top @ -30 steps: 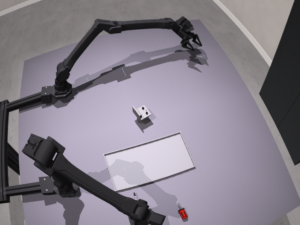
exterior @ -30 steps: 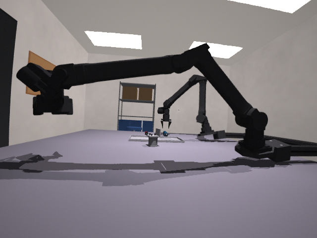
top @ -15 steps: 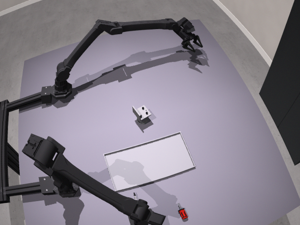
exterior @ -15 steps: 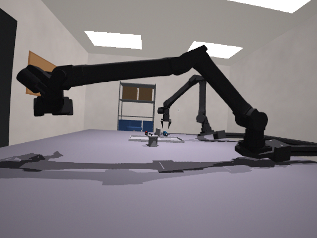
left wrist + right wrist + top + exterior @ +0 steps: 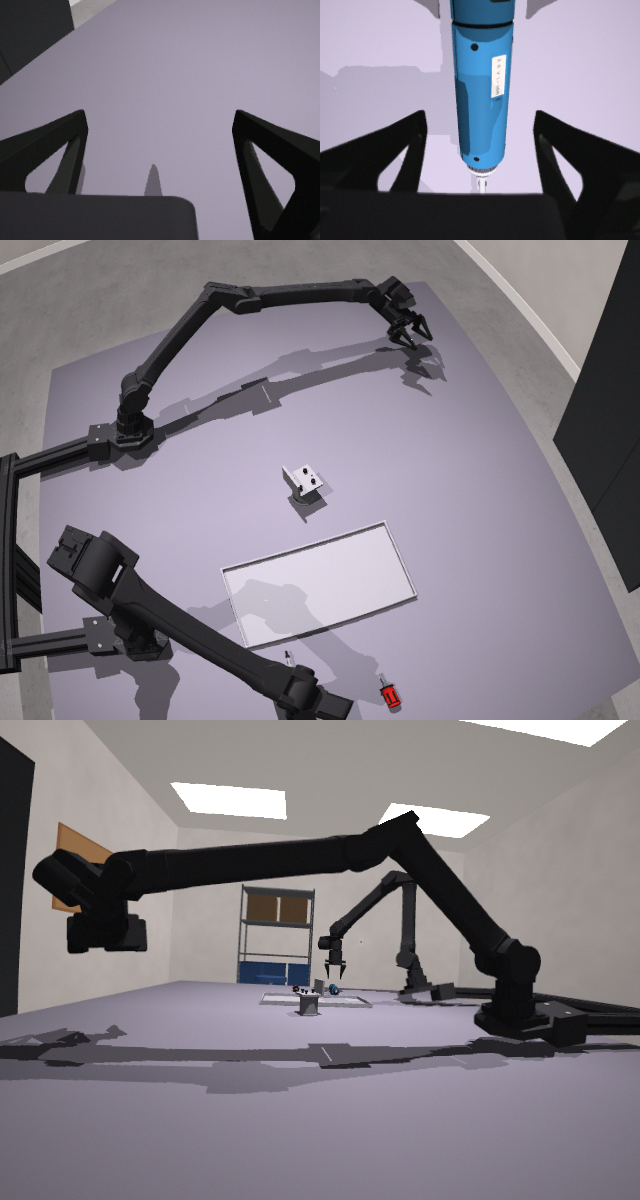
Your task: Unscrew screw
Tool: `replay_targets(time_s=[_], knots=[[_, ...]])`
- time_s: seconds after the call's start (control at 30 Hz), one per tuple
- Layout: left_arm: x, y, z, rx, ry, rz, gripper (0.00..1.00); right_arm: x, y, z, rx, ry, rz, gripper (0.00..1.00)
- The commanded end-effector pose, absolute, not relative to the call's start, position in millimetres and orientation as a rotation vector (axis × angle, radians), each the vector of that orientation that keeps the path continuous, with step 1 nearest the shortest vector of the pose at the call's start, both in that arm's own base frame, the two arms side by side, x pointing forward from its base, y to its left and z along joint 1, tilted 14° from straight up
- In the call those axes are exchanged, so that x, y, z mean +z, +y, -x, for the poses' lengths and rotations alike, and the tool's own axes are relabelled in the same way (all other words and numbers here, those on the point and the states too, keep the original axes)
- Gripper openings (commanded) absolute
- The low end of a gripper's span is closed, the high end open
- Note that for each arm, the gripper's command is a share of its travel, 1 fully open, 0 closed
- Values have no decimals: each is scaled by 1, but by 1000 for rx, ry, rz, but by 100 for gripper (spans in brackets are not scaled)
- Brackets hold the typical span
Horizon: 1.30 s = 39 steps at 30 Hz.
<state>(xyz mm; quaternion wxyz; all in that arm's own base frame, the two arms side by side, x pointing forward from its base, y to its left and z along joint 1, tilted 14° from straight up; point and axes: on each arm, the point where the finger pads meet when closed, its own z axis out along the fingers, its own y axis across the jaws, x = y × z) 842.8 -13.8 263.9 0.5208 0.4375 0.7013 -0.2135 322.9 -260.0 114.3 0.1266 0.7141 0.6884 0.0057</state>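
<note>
White tray (image 5: 318, 636) (image 5: 319, 1005), grey joint module (image 5: 303, 496) (image 5: 309, 1005) standing near it with bracket on top, blue screwdriver (image 5: 333, 989) (image 5: 482, 95) beyond it, left gripper (image 5: 422, 343) (image 5: 160, 120) and right gripper (image 5: 334, 977) (image 5: 480, 119) open, holding nothing.

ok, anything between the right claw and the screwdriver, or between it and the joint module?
Nothing visible between the open right claw and the screwdriver. The low-rimmed tray lies between it and the joint module; probably needs a lift over.
</note>
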Motion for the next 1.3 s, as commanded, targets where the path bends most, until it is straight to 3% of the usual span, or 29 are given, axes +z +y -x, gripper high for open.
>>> replay_targets(time_s=[0.0, 1.27], knots=[[275, -15, -852, -493, 1653, -1063, 86, 127, -265, -330, 22, 1987, -2061, 65], [275, -15, -852, -493, 1653, -1063, 86, 89, -116, -369, 324, 2734, -1252, 65]])
